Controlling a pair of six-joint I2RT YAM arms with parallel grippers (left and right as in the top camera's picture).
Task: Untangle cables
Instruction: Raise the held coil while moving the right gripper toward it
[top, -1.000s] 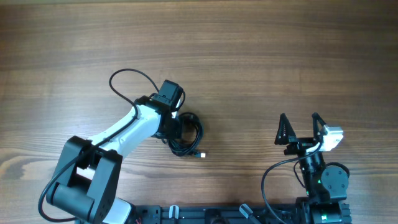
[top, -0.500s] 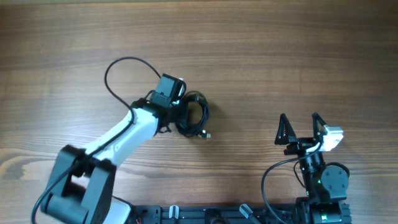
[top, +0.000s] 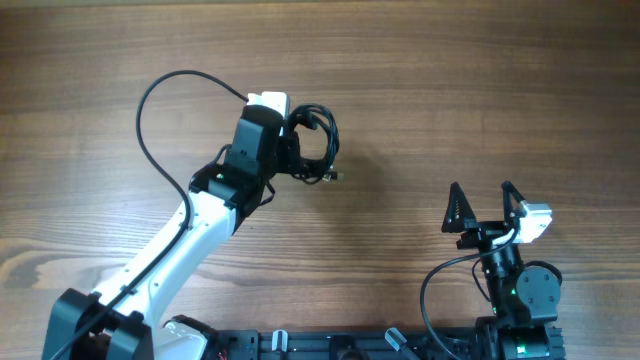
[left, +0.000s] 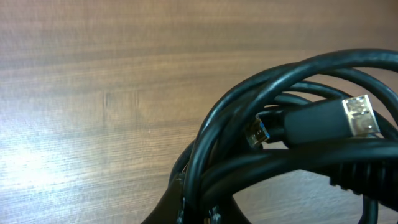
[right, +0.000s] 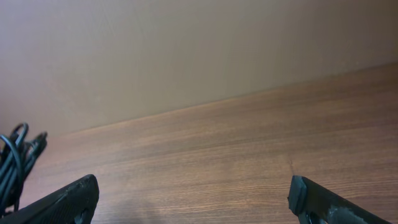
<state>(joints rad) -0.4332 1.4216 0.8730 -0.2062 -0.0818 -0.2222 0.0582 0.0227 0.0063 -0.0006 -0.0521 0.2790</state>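
The cables (top: 322, 146) are a tangled bundle of thin black loops, left of the table's middle in the overhead view. My left gripper (top: 296, 152) is shut on the bundle's left side. One small plug (top: 335, 177) sticks out at the lower right. In the left wrist view the cables (left: 292, 155) fill the right half. A silver-tipped plug (left: 360, 116) and a second plug (left: 257, 132) show there, and my left gripper (left: 208, 210) pinches several strands at the bottom edge. My right gripper (top: 483, 205) stands open and empty at the front right. In its own view the right gripper (right: 194, 200) is wide apart, with the cables (right: 12, 163) far left.
The left arm's own thicker black wire (top: 150, 105) arcs out over the wooden table (top: 480, 90) to the left of the wrist. The arm bases and a black rail (top: 400, 345) run along the front edge. A plain wall (right: 186, 50) backs the table in the right wrist view.
The left arm has stretched away from the front edge, carrying the cable bundle with it toward the far side. The right arm has not moved.
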